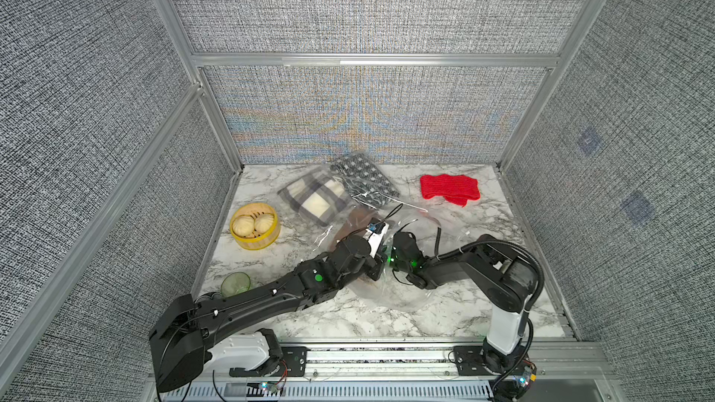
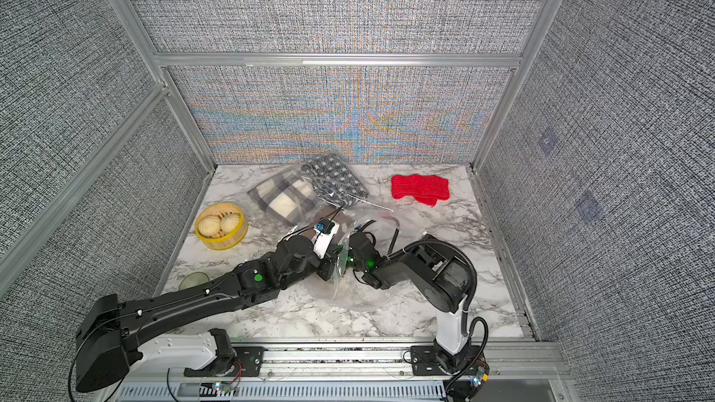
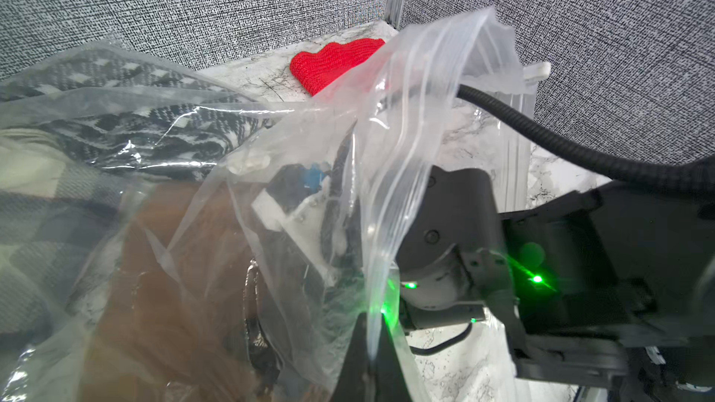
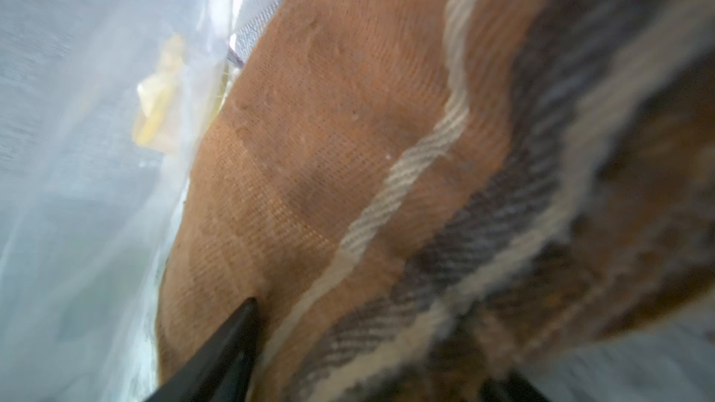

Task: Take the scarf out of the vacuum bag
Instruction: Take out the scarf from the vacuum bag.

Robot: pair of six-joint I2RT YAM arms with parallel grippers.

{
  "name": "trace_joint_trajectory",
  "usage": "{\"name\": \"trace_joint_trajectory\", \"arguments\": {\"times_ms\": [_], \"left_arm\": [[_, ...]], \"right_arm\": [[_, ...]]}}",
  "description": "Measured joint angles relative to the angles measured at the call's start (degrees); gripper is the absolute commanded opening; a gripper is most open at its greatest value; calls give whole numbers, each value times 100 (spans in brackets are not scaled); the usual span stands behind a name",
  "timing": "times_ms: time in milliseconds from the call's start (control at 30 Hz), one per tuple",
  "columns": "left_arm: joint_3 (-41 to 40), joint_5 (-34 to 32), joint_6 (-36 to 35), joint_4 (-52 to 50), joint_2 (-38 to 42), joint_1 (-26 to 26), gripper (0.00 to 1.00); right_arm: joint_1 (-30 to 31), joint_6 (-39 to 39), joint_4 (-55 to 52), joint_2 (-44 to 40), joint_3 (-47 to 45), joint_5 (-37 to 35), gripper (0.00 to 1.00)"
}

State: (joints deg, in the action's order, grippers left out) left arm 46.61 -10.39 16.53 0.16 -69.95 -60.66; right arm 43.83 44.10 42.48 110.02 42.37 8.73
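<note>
- Left gripper (image 3: 371, 342) is clamped shut on a fold of the vacuum bag (image 3: 406, 110) at its mouth, lifting the clear film into a tent
- Right gripper (image 4: 371, 346) is inside the bag; its fingers (image 4: 216, 361) stand apart with the brown plaid scarf (image 4: 348, 129) between them, but I cannot tell whether they are pinching it
- That scarf lies in the bag near the middle of the table, showing brown through the plastic in both top views
- Done well, I judge, the right takes a deep bite of cloth alone, no film, then draws straight back through the opening while the left holds the mouth high and taut; slack plastic could catch on the wrist
- Left arm stretches long and low from its base to the centre; right arm is folded at the elbow, its forearm running into the bag mouth just beside the left wrist
</note>
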Motion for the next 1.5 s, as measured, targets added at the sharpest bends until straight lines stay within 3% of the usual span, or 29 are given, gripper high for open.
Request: {"name": "trace_joint_trajectory", "arguments": {"times_ms": [100,133,467,933,967,1033,1100,1200,1267,1333,1500], "left_arm": [[-37,-9,2,0,20,0,0],[-59,-22,2,-2,35,0,0],[-249,-494,90,39,-24,0,0],[-195,-573,302,251,-634,0,0],[-173,-516,304,280,-708,0,0],[-107,-369,339,297,-874,0,0],[-39,-256,400,282,-1025,0,0],[61,-157,522,275,-1241,0,0],[103,-138,605,282,-1388,0,0],[129,-81,638,282,-1552,2,0],[190,4,713,345,-1939,0,0]], "right_arm": [[-9,90,90,212,83,59,5],[-11,103,42,219,87,72,0],[-181,-63,-472,-754,-645,70,0],[-428,-472,-2863,-3958,-2306,-608,0],[-468,-509,-2968,-4033,-2337,-627,7],[-614,-579,-3171,-4138,-2385,-595,42],[-782,-623,-3292,-4203,-2406,-474,54],[-990,-645,-3480,-4358,-2393,-348,65],[-1073,-643,-3635,-4454,-2334,-289,66],[-1165,-638,-3713,-4513,-2253,-238,86],[-1475,-643,-3713,-4148,-2170,-203,87]]}}
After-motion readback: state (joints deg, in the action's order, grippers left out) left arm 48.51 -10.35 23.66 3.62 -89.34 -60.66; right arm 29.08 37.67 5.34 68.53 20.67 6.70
